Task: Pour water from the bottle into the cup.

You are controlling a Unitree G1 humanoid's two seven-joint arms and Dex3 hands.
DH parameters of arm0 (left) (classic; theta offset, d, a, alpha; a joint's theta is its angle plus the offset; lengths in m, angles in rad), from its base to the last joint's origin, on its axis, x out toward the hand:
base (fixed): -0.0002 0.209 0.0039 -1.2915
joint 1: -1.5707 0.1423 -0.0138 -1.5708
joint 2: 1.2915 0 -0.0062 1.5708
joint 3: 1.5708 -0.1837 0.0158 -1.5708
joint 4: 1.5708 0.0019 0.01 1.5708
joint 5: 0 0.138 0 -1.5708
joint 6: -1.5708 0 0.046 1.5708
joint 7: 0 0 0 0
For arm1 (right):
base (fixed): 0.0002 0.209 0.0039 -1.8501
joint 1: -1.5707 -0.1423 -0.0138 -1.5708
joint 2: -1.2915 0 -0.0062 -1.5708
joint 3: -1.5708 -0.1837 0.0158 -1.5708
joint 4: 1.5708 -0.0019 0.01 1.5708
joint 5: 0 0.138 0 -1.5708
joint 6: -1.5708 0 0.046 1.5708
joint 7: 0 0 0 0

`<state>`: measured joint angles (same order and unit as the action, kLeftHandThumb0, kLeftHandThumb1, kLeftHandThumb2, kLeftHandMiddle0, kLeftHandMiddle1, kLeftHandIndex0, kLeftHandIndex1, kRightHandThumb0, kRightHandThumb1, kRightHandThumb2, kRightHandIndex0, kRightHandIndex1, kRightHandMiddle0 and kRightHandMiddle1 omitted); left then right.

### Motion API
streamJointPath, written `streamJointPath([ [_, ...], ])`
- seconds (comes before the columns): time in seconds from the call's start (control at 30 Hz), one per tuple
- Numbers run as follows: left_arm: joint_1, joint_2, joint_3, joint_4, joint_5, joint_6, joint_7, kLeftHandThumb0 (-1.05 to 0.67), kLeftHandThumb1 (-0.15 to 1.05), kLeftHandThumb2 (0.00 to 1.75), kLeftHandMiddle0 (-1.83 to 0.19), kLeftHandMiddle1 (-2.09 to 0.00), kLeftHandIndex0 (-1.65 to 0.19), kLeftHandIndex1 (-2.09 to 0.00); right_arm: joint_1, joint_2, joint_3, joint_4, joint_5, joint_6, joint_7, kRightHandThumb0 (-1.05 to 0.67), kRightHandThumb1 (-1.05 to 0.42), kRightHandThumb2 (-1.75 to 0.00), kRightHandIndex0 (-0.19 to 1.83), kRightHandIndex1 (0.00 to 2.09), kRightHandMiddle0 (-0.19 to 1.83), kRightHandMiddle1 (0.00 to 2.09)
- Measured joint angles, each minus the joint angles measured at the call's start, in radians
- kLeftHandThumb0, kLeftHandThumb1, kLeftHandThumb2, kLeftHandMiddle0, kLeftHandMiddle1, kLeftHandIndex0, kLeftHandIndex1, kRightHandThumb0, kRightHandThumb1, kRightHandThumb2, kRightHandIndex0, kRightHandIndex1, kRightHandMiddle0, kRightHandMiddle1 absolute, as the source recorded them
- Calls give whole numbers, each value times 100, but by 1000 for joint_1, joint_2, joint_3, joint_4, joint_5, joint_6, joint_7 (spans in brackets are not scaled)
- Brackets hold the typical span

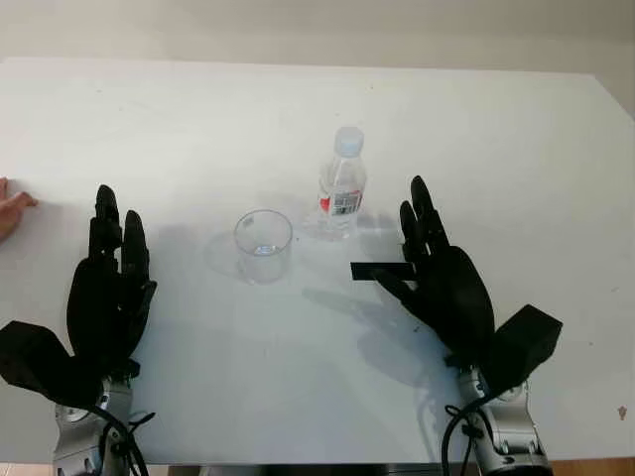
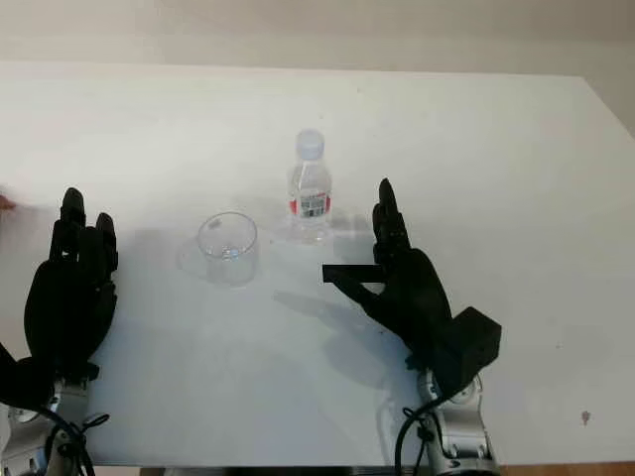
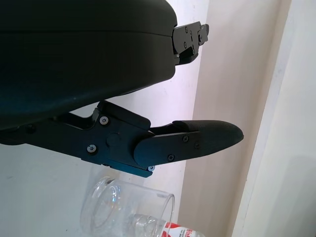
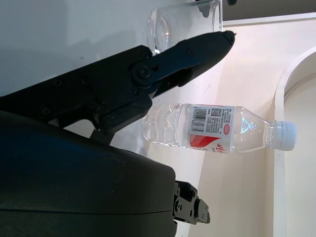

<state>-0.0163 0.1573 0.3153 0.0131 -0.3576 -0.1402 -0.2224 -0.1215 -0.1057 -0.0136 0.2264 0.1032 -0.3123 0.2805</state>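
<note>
A clear plastic water bottle (image 1: 343, 182) with a white cap and a red label stands upright near the middle of the white table (image 1: 496, 139). A clear empty cup (image 1: 263, 245) stands just to its front left. My right hand (image 1: 429, 260) is open, a short way to the right of the bottle and in front of it, palm turned toward it, touching nothing. My left hand (image 1: 111, 268) is open over the table's left side, well left of the cup. The right wrist view has the bottle (image 4: 217, 128) beyond the fingers (image 4: 197, 49).
A person's fingertips (image 1: 12, 208) lie on the table's left edge, behind my left hand. The table's far edge meets a pale wall.
</note>
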Motion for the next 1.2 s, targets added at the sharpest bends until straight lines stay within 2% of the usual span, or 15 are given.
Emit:
streamJointPath([
  [0.23, -6, 0, 1, 14, 0, -14, -7, -71, 105, 54, 19, -5, 19, -2, -17, 1, 5, 19, -12, -12, -4, -85, -95, -5, -19, 0, -19, 0],
  [0.4, -41, 1, 1, 46, 15, -19, -3, -72, 105, 54, 18, -5, 18, -4, -64, 0, 4, 62, -19, -18, -3, -88, -96, -6, -19, 0, -19, 0],
  [0.8, -80, -5, -4, 83, 17, -41, -4, -73, 105, 53, 19, -2, 19, 0, -344, -3, -19, 250, -13, -1, -11, -87, -92, -5, -19, 0, -19, 0],
  [1.2, -92, -5, -5, 95, 15, -57, -5, -72, 105, 55, 19, -2, 19, -1, -531, 35, -29, 527, -15, -13, -10, -82, -95, -6, -19, 0, -19, 0],
])
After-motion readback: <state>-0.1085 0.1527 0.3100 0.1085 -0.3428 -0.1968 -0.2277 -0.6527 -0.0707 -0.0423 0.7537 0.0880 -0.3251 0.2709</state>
